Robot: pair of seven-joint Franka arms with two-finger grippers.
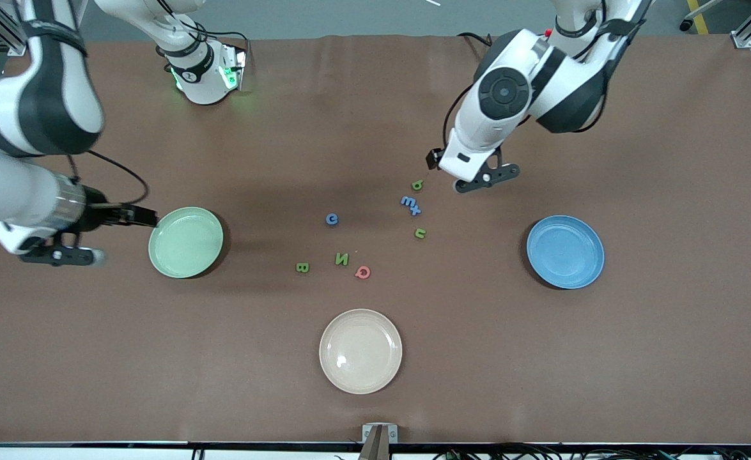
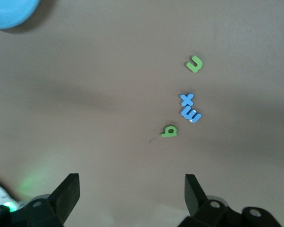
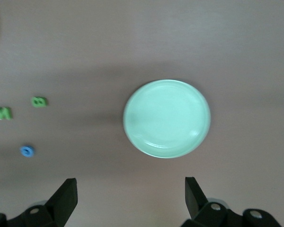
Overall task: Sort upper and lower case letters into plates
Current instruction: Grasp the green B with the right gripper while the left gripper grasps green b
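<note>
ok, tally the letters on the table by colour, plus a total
Green letters: 4 – b, u, N, B
Blue letters: 3 – e, m, x
Red letters: 1
Total: 8

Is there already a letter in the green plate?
No, the green plate holds nothing, and the letters lie loose on the table between it and the blue plate.
</note>
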